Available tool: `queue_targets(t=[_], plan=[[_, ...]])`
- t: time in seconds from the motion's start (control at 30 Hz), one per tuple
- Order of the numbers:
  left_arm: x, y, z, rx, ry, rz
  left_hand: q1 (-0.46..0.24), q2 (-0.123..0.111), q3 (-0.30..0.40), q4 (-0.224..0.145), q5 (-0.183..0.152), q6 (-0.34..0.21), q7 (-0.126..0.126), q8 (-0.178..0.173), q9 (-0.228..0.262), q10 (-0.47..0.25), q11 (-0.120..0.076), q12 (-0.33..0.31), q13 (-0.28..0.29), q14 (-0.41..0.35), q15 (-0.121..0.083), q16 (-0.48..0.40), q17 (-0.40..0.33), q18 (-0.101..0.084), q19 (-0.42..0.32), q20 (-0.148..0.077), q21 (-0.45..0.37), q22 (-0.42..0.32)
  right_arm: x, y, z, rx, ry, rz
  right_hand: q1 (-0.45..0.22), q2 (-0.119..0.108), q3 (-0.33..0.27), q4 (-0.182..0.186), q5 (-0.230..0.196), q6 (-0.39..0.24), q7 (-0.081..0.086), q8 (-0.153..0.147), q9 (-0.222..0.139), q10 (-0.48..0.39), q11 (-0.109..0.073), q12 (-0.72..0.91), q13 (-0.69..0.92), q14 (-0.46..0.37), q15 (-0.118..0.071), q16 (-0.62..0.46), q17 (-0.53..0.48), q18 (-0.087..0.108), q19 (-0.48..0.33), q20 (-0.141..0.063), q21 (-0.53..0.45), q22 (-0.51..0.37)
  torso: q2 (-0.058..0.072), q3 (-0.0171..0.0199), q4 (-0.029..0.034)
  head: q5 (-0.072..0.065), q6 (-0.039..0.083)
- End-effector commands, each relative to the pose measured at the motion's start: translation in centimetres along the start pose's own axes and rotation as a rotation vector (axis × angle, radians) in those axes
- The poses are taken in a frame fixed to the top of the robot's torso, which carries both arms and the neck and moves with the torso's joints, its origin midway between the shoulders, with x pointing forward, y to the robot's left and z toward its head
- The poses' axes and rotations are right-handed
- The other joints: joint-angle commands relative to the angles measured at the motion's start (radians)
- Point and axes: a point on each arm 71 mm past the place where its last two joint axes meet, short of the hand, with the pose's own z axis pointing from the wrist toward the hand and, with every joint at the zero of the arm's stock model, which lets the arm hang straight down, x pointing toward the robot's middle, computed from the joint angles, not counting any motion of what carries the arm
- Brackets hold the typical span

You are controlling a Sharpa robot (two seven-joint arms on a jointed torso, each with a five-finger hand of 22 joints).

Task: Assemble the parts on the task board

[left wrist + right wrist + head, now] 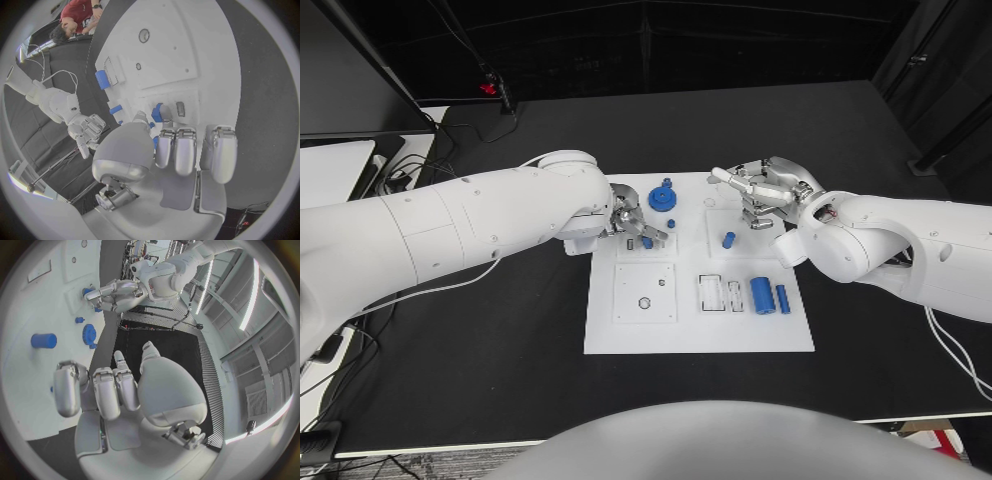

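Off-task items beside the matte black table (473,350)

A flat white panel (332,172) lies at the table's far left corner, just beside a tangle of black cables (395,170); a small red-lit device (489,89) sits beyond the table's far edge.

Overhead head camera; wrist cameras behind fingers (177,150).

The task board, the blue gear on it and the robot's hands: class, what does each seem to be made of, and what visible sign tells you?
Task board: probably matte white plastic or painted plate; flat, even, no glare.
Blue gear: likely moulded or printed plastic; uniform saturated colour, dull surface.
Left hand and right hand: apparently metal or metallic-coated shells; silver with soft highlights.
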Motion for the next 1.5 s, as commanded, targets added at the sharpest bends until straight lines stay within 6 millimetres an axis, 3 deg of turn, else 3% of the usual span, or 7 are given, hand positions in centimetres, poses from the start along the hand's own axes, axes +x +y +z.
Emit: queue_targets(t=[0.03, 0.3, 0.47, 0.57, 0.97, 1.5], plan=[[0.44, 0.58, 0.2, -0.029, 0.02, 0.028, -0.002, 0.01, -0.008, 0.0, -0.005, -0.006, 0.013, 0.005, 0.002, 0.103, -0.002, 0.003, 0.263, 0.107, 0.002, 0.001, 0.263, -0.007, 0.105, 0.002, 0.003, 0.263, 0.08, 0.1, 0.01, -0.005, 0.009, 0.004, 0.003, 0.01, -0.004, 0.0, -0.005, -0.004, 0.015, 0.004, 0.001, 0.104, 0.007, 0.003, 0.263, 0.104, 0.006, 0.002, 0.263, 0.008, -0.003, 0.001, -0.002, 0.194, 0.0, 0.0001, 0.0002, 0.0, 0.0], [0.4, 0.59, 0.16, -0.024, 0.011, 0.023, -0.005, 0.016, -0.014, -0.001, 0.009, -0.007, 0.011, -0.002, -0.003, 0.103, -0.005, 0.003, 0.263, 0.107, 0.001, 0.001, 0.263, -0.007, 0.105, 0.001, 0.003, 0.263, 0.06, 0.08, 0.01, -0.004, 0.008, 0.004, 0.003, 0.011, -0.004, 0.0, -0.005, -0.005, 0.015, 0.005, 0.001, 0.104, 0.007, 0.003, 0.263, 0.104, 0.006, 0.002, 0.263, 0.009, -0.003, 0.001, -0.002, 0.194, 0.0, 0.0003, 0.0008, 0.0, 0.0], [0.31, 0.51, 0.11, -0.013, -0.011, 0.018, 0.003, 0.027, -0.035, -0.001, 0.021, -0.009, 0.02, -0.078, -0.074, 0.103, 0.002, 0.003, 0.263, 0.107, 0.004, 0.001, 0.263, -0.007, 0.105, 0.0, 0.003, 0.263, 0.07, 0.06, 0.03, -0.002, 0.008, 0.004, 0.003, 0.012, -0.004, 0.0, -0.005, -0.005, 0.015, 0.005, 0.001, 0.104, 0.007, 0.003, 0.263, 0.104, 0.006, 0.002, 0.263, 0.009, -0.003, 0.001, -0.003, 0.194, 0.0, 0.0007, 0.0012, 0.001, 0.0], [0.24, 0.55, 0.04, -0.008, -0.025, 0.017, 0.009, 0.031, -0.044, -0.002, 0.023, 0.0, 0.023, -0.103, -0.105, 0.103, 0.004, 0.003, 0.263, 0.107, 0.007, 0.001, 0.263, -0.007, 0.105, 0.003, 0.003, 0.263, 0.07, 0.05, 0.04, -0.001, 0.008, 0.004, 0.003, 0.012, -0.004, 0.0, -0.005, -0.005, 0.015, 0.005, 0.001, 0.104, 0.007, 0.003, 0.263, 0.104, 0.006, 0.002, 0.263, 0.009, -0.003, 0.001, -0.003, 0.194, 0.0, 0.0005, 0.0009, 0.001, 0.0], [0.18, 0.69, -0.21, 0.001, -0.048, 0.011, 0.018, 0.035, -0.054, -0.002, 0.026, 0.007, 0.027, -0.133, -0.142, 0.103, 0.008, 0.003, 0.263, 0.107, 0.011, 0.001, 0.263, -0.007, 0.105, 0.007, 0.003, 0.263, 0.07, 0.03, 0.05, 0.0, 0.008, 0.004, 0.003, 0.012, -0.004, 0.0, -0.005, -0.005, 0.015, 0.005, 0.001, 0.104, 0.007, 0.003, 0.263, 0.104, 0.006, 0.002, 0.263, 0.009, -0.003, 0.001, -0.003, 0.194, 0.0, 0.0002, 0.0, 0.001, 0.0], [0.07, 0.82, -0.38, 0.0, -0.059, 0.028, 0.02, 0.037, -0.055, -0.002, 0.026, 0.009, 0.027, -0.137, -0.147, 0.103, 0.009, 0.003, 0.263, 0.107, 0.011, 0.001, 0.263, -0.007, 0.105, 0.007, 0.003, 0.263, 0.09, 0.02, 0.08, 0.001, 0.01, 0.004, 0.003, 0.013, -0.005, 0.0, -0.005, -0.005, 0.015, 0.006, 0.001, 0.104, 0.007, 0.003, 0.263, 0.104, 0.006, 0.002, 0.263, 0.009, -0.003, 0.001, -0.003, 0.194, 0.0, 0.0001, 0.0002, 0.001, 0.0]])
